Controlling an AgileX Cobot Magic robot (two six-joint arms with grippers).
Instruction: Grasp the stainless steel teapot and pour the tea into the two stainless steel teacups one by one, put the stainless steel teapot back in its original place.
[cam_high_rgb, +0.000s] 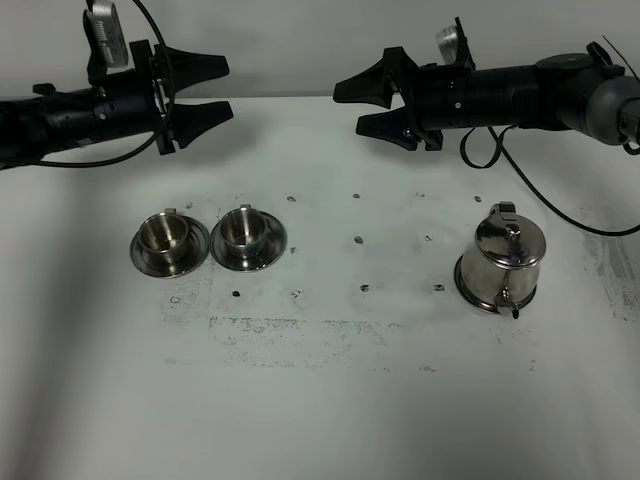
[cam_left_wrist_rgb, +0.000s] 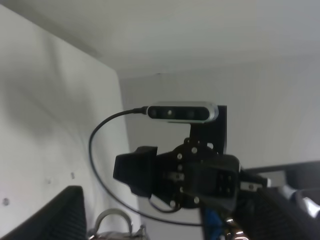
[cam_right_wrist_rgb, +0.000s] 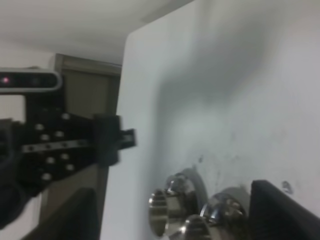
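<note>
The stainless steel teapot (cam_high_rgb: 503, 262) stands upright on the white table at the right, spout toward the front. Its ring handle shows in the left wrist view (cam_left_wrist_rgb: 113, 221). The two stainless steel teacups, the left one (cam_high_rgb: 164, 236) and the right one (cam_high_rgb: 245, 231), stand side by side on saucers at the left. They also show in the right wrist view (cam_right_wrist_rgb: 166, 204) (cam_right_wrist_rgb: 221, 215). No tea is visible. My left gripper (cam_high_rgb: 218, 91) is open and empty, high above the table's back left. My right gripper (cam_high_rgb: 350, 106) is open and empty, high behind the centre, left of the teapot.
The white table (cam_high_rgb: 330, 400) has small screw holes and dark scuff marks across its middle. A black cable (cam_high_rgb: 560, 180) hangs from the right arm behind the teapot. Each wrist view shows the other arm facing it, the right arm (cam_left_wrist_rgb: 195, 175) and the left arm (cam_right_wrist_rgb: 55, 145).
</note>
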